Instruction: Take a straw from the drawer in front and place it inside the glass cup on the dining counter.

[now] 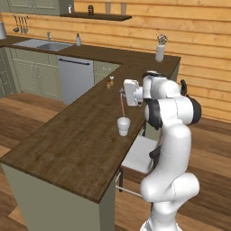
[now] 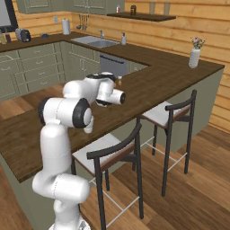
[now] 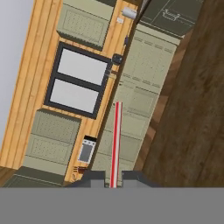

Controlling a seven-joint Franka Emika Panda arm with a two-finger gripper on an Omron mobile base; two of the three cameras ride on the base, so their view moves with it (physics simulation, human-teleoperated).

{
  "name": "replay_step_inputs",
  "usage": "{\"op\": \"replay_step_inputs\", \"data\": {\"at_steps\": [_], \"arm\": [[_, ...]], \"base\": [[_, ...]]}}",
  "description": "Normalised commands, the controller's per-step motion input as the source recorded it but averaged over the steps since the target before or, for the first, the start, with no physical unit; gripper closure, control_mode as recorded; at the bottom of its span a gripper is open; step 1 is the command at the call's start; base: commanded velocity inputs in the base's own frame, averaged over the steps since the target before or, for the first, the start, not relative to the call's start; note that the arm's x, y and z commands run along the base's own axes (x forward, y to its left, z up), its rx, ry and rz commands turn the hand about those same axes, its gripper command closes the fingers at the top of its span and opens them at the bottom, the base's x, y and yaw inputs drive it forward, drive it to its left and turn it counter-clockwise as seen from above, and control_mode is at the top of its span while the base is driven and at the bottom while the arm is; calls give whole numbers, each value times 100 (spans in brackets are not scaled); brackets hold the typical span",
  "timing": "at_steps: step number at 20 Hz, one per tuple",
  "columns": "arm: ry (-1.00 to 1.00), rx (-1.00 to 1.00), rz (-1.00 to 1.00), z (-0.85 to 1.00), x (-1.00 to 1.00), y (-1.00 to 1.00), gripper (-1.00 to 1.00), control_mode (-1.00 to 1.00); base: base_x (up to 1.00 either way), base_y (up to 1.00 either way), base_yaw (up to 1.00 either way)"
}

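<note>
The dining counter (image 1: 67, 140) runs long and dark below and ahead of the gripper (image 1: 121, 92), and it is the surface that carries the target, so the arm reaches out sideways over its planks rather than down toward the cabinets. In the left base view the white hand is turned level, its fingers pointing out across the wood, which lets what it carries hang toward the counter instead of lying flat. Directly under the gripper stands the glass cup (image 1: 123, 126), small, whitish and upright, resting on the counter near its edge on the robot's side; being open at the top, it can only be entered from above, which explains the high hold. Between the gripper and the cup hangs the straw (image 1: 122, 104), a thin reddish-pink stick. The jaws are clamped on its upper end, and its lower end comes down to the cup's rim or just inside it; I cannot tell from this view whether it has entered. In the hand view the straw (image 3: 115, 144) rises straight from between the two dark finger tips, held narrow and centred, a grip that seems meant to keep so light a thing from swinging. My judgement is that the placing step is nearly done: what is left is to lower it if needed and let go, and a small tilt could catch the rim or tip the cup.
</note>
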Motion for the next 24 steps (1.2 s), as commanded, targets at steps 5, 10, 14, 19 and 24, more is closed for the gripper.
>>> {"op": "replay_step_inputs", "data": {"at_steps": [5,10,14,19,24], "arm": [[0,0,0,-4,-11,0,100,-100],[-4,0,0,0,-39,-3,100,-100],[-11,1,1,39,-22,0,100,-100],[-17,3,1,63,-8,0,100,-100],[-10,0,0,23,-54,0,100,-100]], "base": [[0,0,0],[0,0,0],[0,0,0],[0,0,0],[0,0,0]]}}
